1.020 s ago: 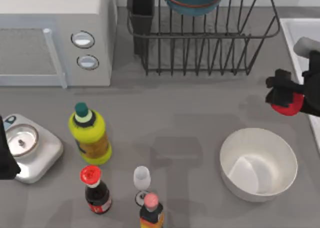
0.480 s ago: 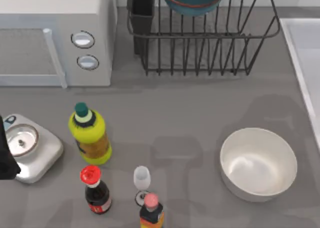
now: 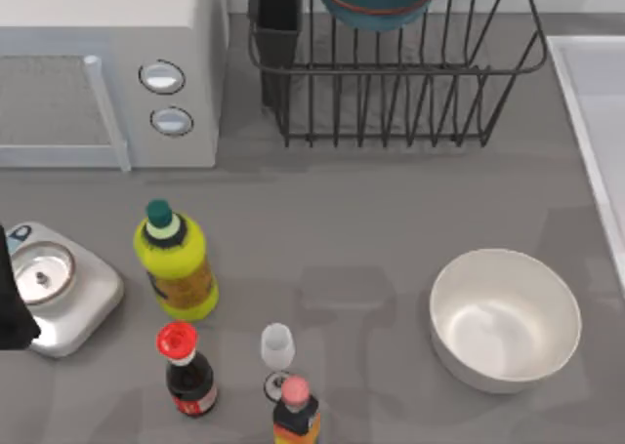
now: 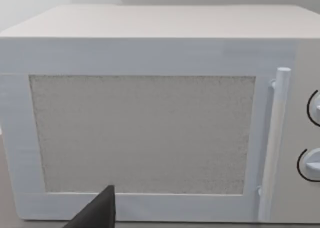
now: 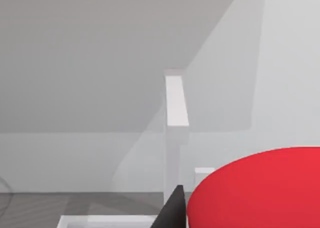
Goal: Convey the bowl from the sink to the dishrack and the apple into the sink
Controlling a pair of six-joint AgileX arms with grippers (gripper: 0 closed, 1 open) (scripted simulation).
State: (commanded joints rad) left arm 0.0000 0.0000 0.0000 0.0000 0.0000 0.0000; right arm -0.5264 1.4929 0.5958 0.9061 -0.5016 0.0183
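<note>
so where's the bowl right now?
The bowl sits in the dishrack at the top view's upper edge, right of the rack's dark utensil cup and the microwave.

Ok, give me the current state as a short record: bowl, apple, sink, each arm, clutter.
bowl: teal bowl standing in the dishrack, at the top view's far edge
apple: red apple close in front of the right wrist camera, beside a dark finger
sink: pale rim at the table's right edge
left arm: parked at the table's left edge near the scale, its camera facing the microwave
clutter: white bowl, yellow bottle, two small bottles, a glass
</note>
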